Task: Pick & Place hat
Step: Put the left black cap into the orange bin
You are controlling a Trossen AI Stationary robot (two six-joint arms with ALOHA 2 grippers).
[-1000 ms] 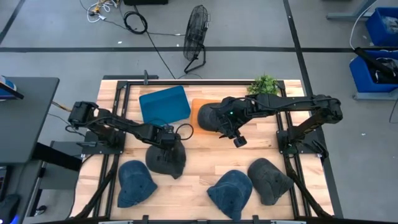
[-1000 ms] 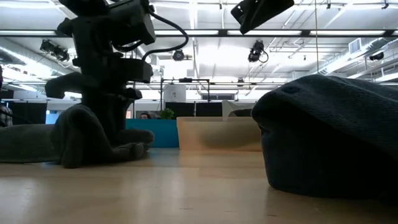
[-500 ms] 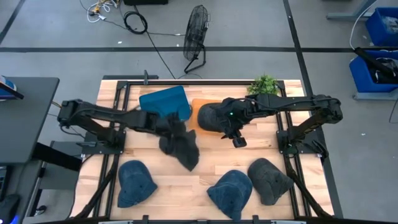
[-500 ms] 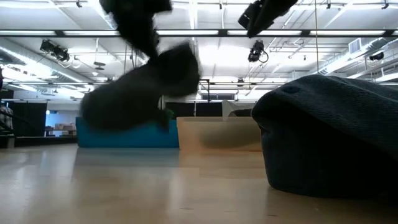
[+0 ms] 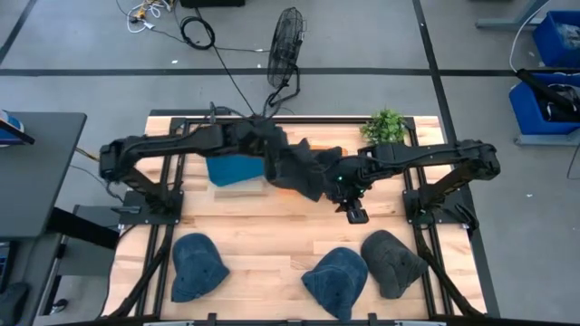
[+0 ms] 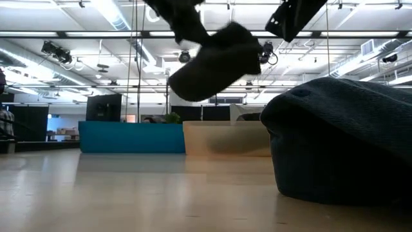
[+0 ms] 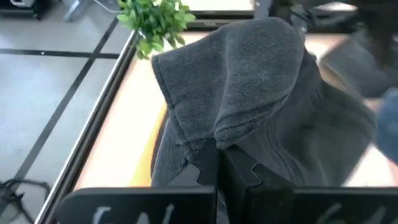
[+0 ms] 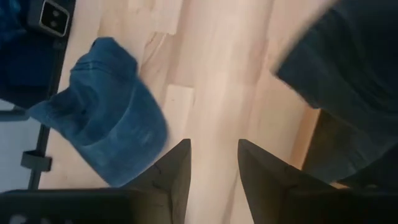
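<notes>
My left gripper [image 7: 224, 169] is shut on a dark grey hat [image 5: 304, 170], carried in the air over the orange tray [image 5: 292, 149] at the table's far middle. In the low view the hat [image 6: 215, 61] hangs high above the tan tray [image 6: 225, 138]. My right gripper [image 8: 213, 167] is open and touches nothing. It hovers just right of the held hat, toward the near side, over bare wood [image 5: 354, 214]. On the table's near part rest two blue hats [image 5: 198, 266] [image 5: 335, 279] and a dark grey hat [image 5: 393, 262]. My left gripper pinches a bunched fold of the grey hat's cloth [image 7: 219, 142] between its two fingers, coming from above and from the table's left. The hat is lifted clear and droops slack below and beyond the fingers [image 6: 219, 58].
A blue tray [image 5: 234, 168] lies left of the orange one, partly under my left arm. A small green plant [image 5: 384, 125] stands at the far right. Bare wood lies open in the table's middle [image 5: 272, 226]. The metal frame rails [image 5: 172, 181] run along both sides.
My left gripper, shut on the grey hat, has lifted it clear of the table's middle and swung it up, toward the far edge and rightward, until it hangs over the orange tray. My right gripper has shifted slightly toward the near edge.
</notes>
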